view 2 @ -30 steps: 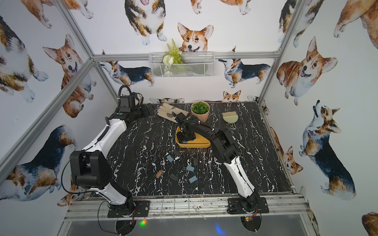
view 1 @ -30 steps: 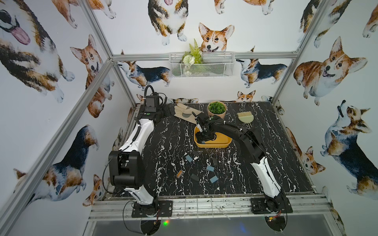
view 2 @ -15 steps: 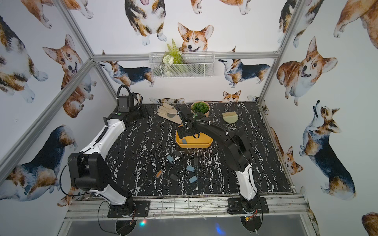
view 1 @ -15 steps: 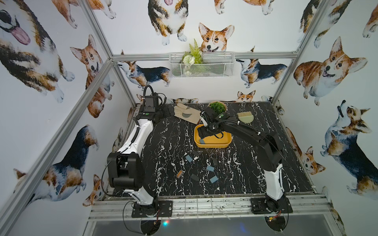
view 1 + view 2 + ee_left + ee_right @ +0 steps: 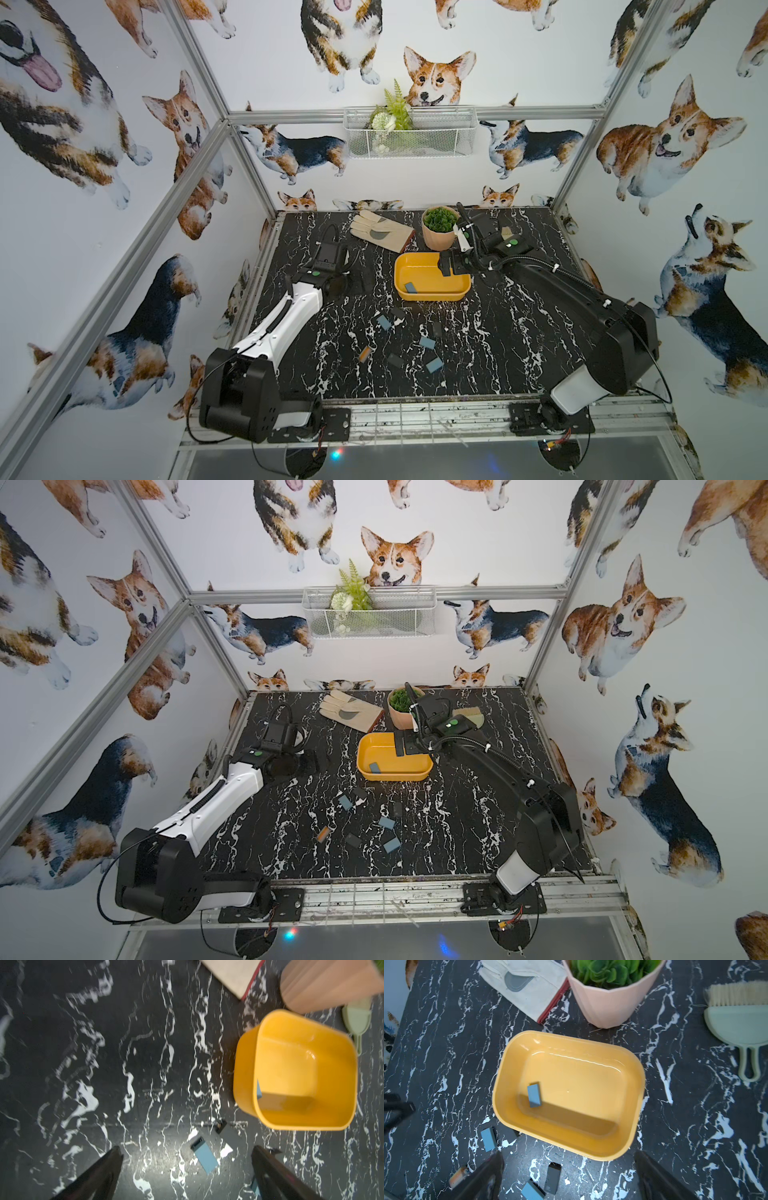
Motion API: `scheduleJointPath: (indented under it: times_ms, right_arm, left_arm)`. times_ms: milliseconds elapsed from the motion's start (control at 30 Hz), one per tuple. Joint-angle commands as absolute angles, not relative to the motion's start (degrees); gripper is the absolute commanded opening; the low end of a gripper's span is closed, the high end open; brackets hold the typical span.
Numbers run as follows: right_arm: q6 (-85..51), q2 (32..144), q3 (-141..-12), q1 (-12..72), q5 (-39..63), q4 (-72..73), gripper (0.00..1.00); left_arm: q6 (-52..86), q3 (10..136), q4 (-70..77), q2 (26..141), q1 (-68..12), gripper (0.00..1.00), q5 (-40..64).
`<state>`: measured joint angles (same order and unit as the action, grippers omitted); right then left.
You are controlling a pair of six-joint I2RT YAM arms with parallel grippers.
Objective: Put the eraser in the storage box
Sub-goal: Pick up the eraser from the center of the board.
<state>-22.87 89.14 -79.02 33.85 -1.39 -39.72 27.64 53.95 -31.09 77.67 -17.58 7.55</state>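
The right hand [image 5: 569,1154] is hovering wide open over the storage box [image 5: 504,1088], holding nothing. The eraser [image 5: 534,1094] is lying inside the box, near its front left corner. The left hand [image 5: 187,1148] is also hanging wide open and empty.

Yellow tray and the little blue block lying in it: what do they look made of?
The mustard-yellow rectangular storage box looks like moulded plastic with a glossy finish: its smooth, rounded walls carry bright highlight streaks. The small blue-grey eraser block looks like matte rubber or dense foam: it has flat faces and no shine, but the pictures cannot settle which.
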Motion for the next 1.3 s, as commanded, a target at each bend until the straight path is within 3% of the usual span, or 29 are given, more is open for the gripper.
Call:
scheduleJointPath:
  times_ms: [0, 167, 700, 1267]
  right_arm:
    - [-24.78, 86.74, -75.70, 32.22, 1.41, -39.80, 1.00]
    - [-25.75, 83.60, -71.24, 29.47, 4.57, -39.68, 1.00]
    - [-25.80, 77.55, -62.85, 22.29, 11.47, -38.56, 1.00]
    - [-25.17, 75.55, -59.16, 20.84, 12.31, -37.94, 1.00]
  left_arm:
    - [32.66, 51.08, -28.51, 78.73, -20.72, 1.00, 6.97]
    - [34.72, 52.19, -29.46, 82.46, -26.89, 0.99, 3.84]
    - [41.16, 59.59, -40.34, 93.85, -34.21, 0.89, -3.62]
    - [43.33, 58.59, -37.76, 98.92, -34.86, 0.78, -0.80]
